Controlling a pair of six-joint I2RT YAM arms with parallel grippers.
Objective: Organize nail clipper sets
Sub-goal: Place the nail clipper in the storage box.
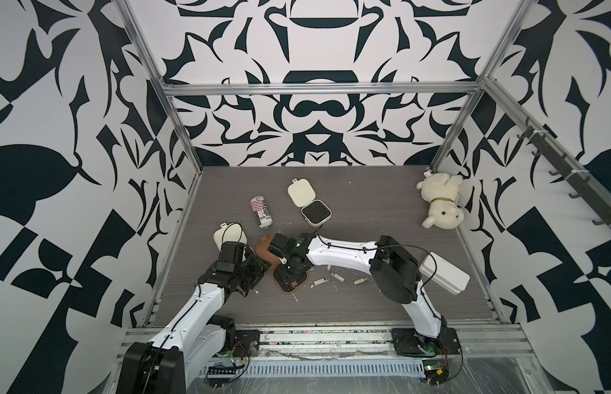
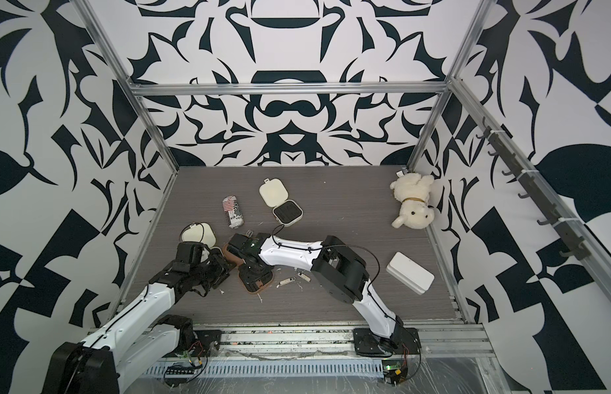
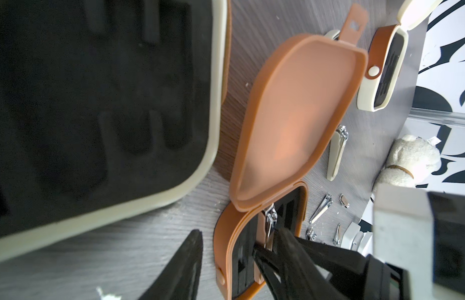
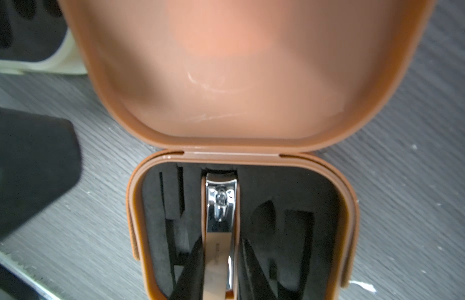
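**Right jaws on a nail clipper (image 4: 221, 207) in the brown case (image 4: 348, 220)**

My right jaws grasp the clipper, a finger (image 4: 192, 262) on each side, its head lying in the middle slot of the case's black insert (image 4: 291, 192); the lid (image 4: 226, 78) is raised. The case sits on the bench (image 1: 365, 211) near the front, between my arms. My left jaws hang low just beside it, next to a cream case (image 1: 234, 235); I cannot tell whether they are clenched or released. Loose clippers (image 1: 320, 281) lie on the bench to the right of the brown case, and a second cream case (image 1: 309, 203) lies open farther back.
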